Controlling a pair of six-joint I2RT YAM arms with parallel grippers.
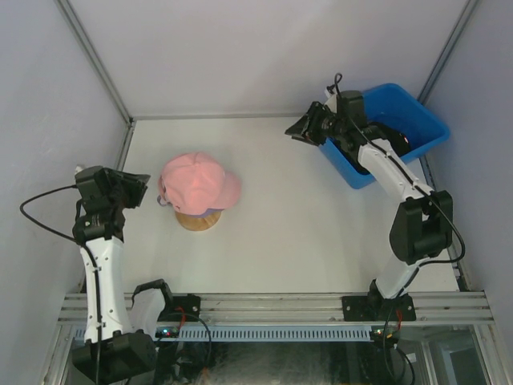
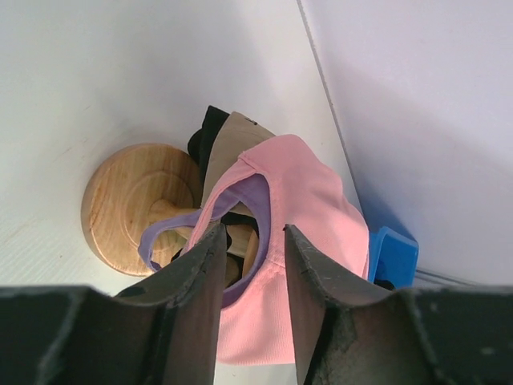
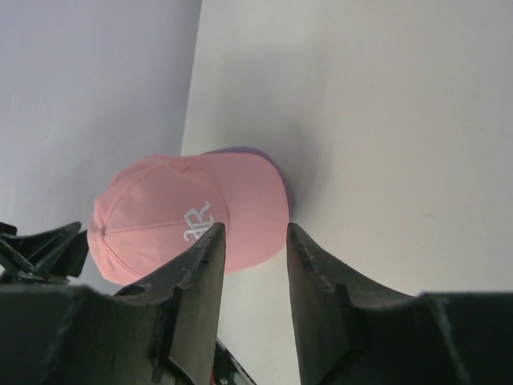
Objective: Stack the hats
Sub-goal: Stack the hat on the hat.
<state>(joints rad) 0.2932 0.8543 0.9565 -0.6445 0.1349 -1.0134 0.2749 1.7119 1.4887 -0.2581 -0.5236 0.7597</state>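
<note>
Pink cap on top of the pile, folks, perched on the wooden stand left of centre on the table, with a purple cap, a tan cap and a black cap tucked underneath it. The left gripper hovers just left of that stack, fingers parted and gripping nothing. Over at the far right, the right gripper hangs beside the blue bin, well apart from the pile, fingers spread and empty too.

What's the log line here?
pink hat: topmost on stand | left gripper: open, empty | right gripper: open, empty
</note>
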